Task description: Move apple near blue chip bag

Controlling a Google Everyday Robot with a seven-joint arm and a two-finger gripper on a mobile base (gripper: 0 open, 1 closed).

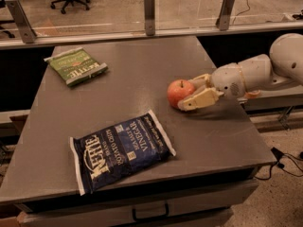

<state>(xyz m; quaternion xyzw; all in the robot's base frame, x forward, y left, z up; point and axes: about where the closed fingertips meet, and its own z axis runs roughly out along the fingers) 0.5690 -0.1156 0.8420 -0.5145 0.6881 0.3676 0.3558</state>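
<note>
The red-orange apple [180, 92] is held between the fingers of my gripper [190, 92] at the right side of the grey table [128, 65], at or just above its surface. The gripper reaches in from the right and is shut on the apple. The blue chip bag [122, 149], navy with white Kettle lettering, lies flat near the table's front edge, down and to the left of the apple, with a gap of bare table between them.
A green chip bag [77, 65] lies at the table's back left. A glass barrier with metal posts [149, 7] runs along the far edge. The table's right edge is just below my arm [265, 70]. A drawer handle [149, 214] shows at the front.
</note>
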